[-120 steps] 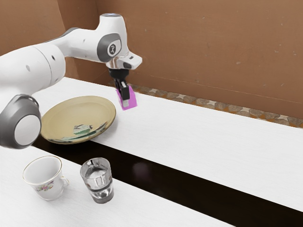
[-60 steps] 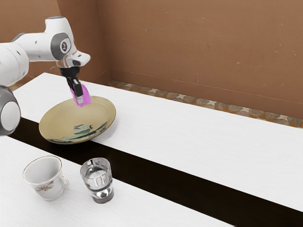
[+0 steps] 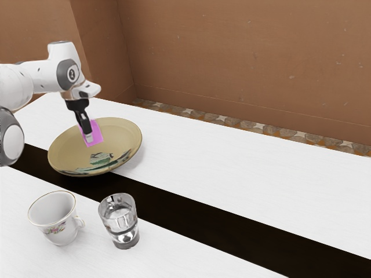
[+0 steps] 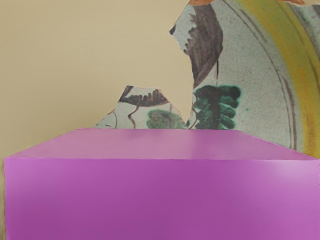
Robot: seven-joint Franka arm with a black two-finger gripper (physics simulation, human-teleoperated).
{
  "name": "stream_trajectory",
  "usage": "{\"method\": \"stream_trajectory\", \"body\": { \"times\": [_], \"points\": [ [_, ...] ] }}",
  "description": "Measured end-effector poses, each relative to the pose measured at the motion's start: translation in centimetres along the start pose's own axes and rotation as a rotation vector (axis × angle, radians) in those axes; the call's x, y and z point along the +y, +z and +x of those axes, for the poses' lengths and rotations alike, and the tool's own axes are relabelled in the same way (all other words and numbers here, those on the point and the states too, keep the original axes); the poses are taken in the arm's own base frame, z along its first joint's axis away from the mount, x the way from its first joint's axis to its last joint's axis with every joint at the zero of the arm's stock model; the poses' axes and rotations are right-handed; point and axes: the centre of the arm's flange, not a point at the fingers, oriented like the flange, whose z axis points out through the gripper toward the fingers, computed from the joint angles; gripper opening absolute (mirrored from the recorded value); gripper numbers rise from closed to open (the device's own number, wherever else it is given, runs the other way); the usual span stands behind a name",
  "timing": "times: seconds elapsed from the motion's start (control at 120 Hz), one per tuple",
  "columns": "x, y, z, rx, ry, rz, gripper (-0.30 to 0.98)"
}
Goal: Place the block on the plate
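Block (image 3: 98, 134) lowered over plate (image 3: 122, 136), held in fingers (image 3: 84, 125), contact unclear

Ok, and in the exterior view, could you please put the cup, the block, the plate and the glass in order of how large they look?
1. Plate
2. Cup and glass: too alike to rank
3. Block, partly hidden

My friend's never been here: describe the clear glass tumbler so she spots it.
On the white table with a black stripe, find the round tan plate. Below it in the exterior view, beside a white floral teacup, stands the tumbler: see-through, with no handle or flowers.
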Motion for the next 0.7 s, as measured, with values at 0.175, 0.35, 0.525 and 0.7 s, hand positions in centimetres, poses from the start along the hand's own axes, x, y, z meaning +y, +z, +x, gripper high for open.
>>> {"method": "stream_trajectory", "body": {
  "times": [0.175, 0.35, 0.525, 0.7],
  "points": [
    [-0.5, 2.5, 0.3, -0.001, 0.019, -0.012, 0.43],
    [-0.8, 4.4, 0.4, -0.003, 0.032, -0.027, 0.43],
    [-1.0, 4.9, 0.6, 0.006, 0.042, -0.026, 0.51],
    [-1.1, 4.5, 0.5, 0.014, 0.049, -0.018, 0.61]
  ]
}}
